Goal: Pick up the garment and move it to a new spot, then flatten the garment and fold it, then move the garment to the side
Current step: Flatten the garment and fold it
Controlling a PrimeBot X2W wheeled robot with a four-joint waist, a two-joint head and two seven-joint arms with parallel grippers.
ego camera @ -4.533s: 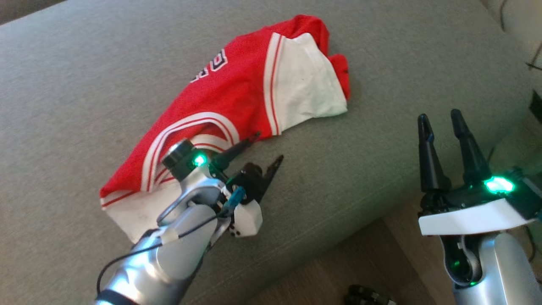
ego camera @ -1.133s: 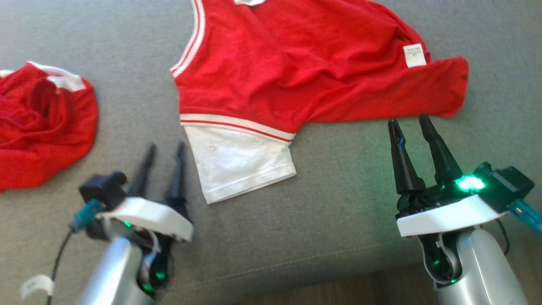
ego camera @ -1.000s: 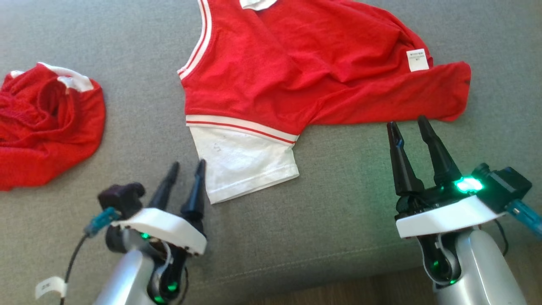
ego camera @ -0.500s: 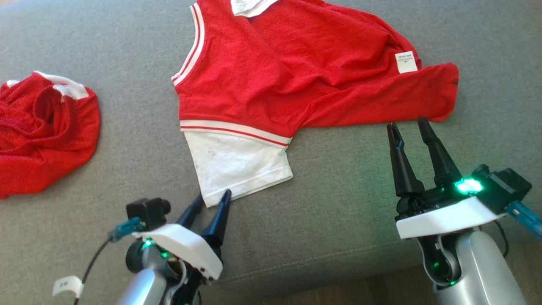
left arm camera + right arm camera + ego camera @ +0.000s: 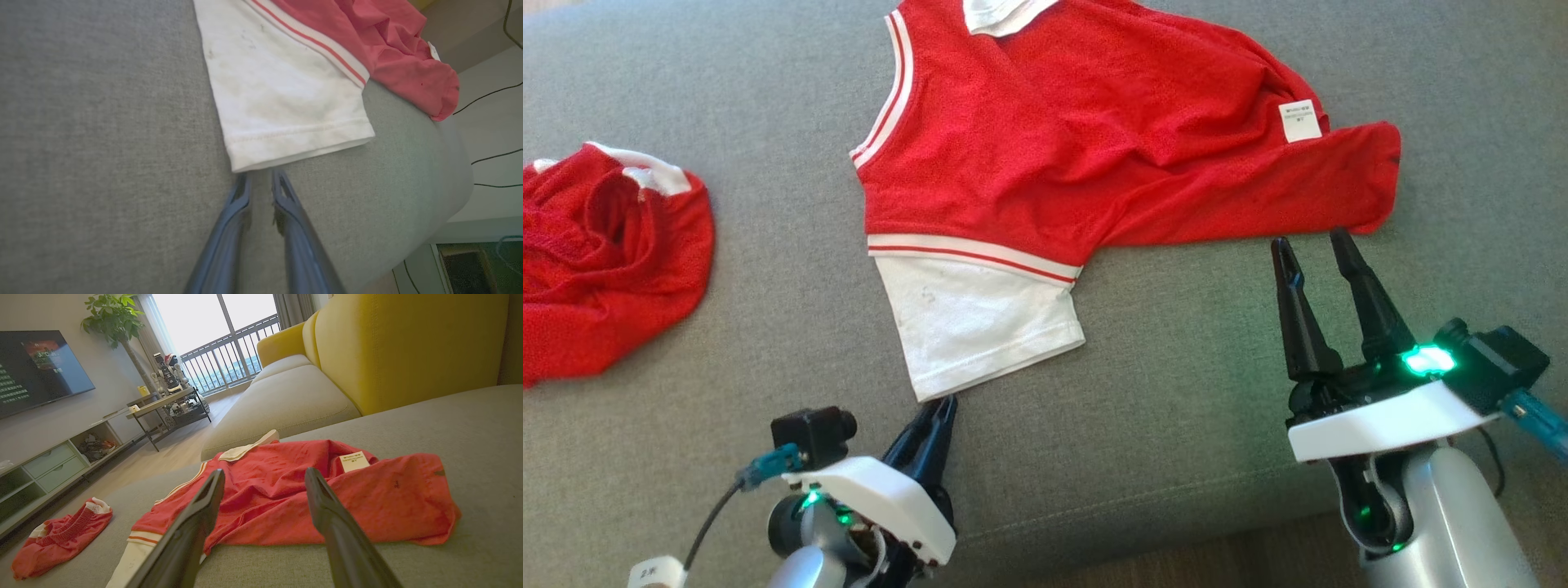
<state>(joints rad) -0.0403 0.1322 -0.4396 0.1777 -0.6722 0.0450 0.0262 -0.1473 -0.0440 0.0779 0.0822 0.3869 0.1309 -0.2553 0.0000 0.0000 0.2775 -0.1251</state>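
The garment is a red top with a white sleeve, spread on the grey couch seat. My left gripper sits at the sleeve's near corner. In the left wrist view its fingers stand a narrow gap apart, and the gripper has its tips against the sleeve hem. Whether any cloth is pinched I cannot tell. My right gripper is open, its tips just short of the garment's red right end. From the right wrist, that gripper points at the garment.
A second crumpled red piece lies at the left of the seat, also in the right wrist view as a red heap. The couch's front edge and wooden floor lie close below. A yellow backrest rises behind the garment.
My left gripper has moved to the white sleeve's near corner, and its fingers have closed to a narrow gap. The right gripper has stayed open.
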